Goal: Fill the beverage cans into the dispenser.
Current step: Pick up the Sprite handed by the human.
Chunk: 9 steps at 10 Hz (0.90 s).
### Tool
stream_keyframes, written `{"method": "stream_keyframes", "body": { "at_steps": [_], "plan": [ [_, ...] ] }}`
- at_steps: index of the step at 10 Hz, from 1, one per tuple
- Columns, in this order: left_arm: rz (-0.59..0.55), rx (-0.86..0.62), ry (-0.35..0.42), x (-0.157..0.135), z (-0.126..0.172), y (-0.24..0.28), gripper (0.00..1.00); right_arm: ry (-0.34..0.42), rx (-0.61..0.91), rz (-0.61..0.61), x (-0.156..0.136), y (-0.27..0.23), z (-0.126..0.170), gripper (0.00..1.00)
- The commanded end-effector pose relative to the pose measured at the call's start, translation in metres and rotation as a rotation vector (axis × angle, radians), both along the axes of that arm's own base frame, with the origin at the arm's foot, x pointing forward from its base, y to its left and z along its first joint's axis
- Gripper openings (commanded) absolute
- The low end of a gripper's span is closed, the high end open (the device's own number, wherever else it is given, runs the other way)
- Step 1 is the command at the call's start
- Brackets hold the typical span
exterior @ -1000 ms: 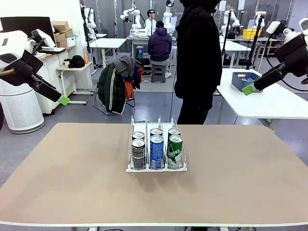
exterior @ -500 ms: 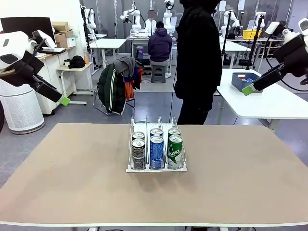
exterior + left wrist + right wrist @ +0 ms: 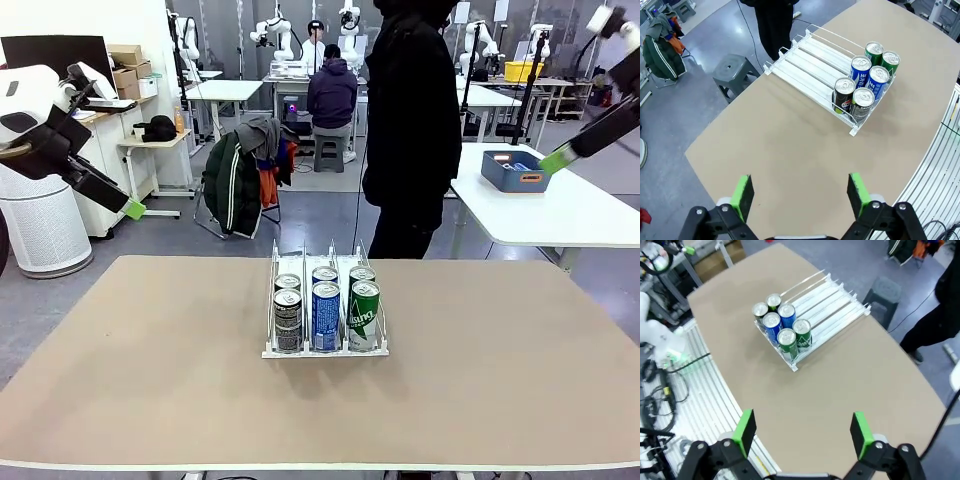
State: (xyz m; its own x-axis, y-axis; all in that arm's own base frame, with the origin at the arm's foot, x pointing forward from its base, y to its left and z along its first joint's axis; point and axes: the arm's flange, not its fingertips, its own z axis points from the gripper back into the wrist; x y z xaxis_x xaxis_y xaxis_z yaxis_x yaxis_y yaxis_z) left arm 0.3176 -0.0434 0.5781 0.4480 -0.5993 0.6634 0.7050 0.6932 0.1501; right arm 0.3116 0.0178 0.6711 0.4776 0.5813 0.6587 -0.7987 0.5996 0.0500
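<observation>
Left fingers (image 3: 742, 196) and right fingers (image 3: 860, 434) spread wide, empty; dispenser (image 3: 810, 65) holds six cans (image 3: 326, 316): two green, two blue, two black-and-silver.

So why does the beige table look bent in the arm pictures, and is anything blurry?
Left wrist view: a wide-angle lens bows the beige table's edges; the slim metal cans' silver tops gleam slightly. Right wrist view: same bowing, slightly soft picture. Front view: straight lines, even light, faint shadow by the low white wire-divided rack.
</observation>
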Motion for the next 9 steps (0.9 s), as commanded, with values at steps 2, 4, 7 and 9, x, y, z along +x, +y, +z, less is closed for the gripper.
{"method": "stream_keyframes", "body": {
  "at_steps": [2, 4, 7, 9],
  "plan": [
    [-0.001, -0.006, 0.011, 0.000, -0.001, -0.001, 1.00, -0.041, 0.051, 0.035, -0.001, -0.026, 0.022, 1.00],
    [-0.001, -0.006, 0.011, 0.000, -0.001, -0.001, 1.00, -0.063, 0.059, 0.041, 0.005, -0.038, 0.040, 1.00],
    [-0.001, -0.006, 0.011, 0.000, -0.001, -0.001, 1.00, -0.118, 0.086, 0.055, 0.002, -0.038, 0.050, 1.00],
    [-0.001, -0.006, 0.011, 0.000, -0.001, -0.001, 1.00, -0.162, 0.116, 0.038, -0.004, -0.035, 0.050, 1.00]
  ]
}}
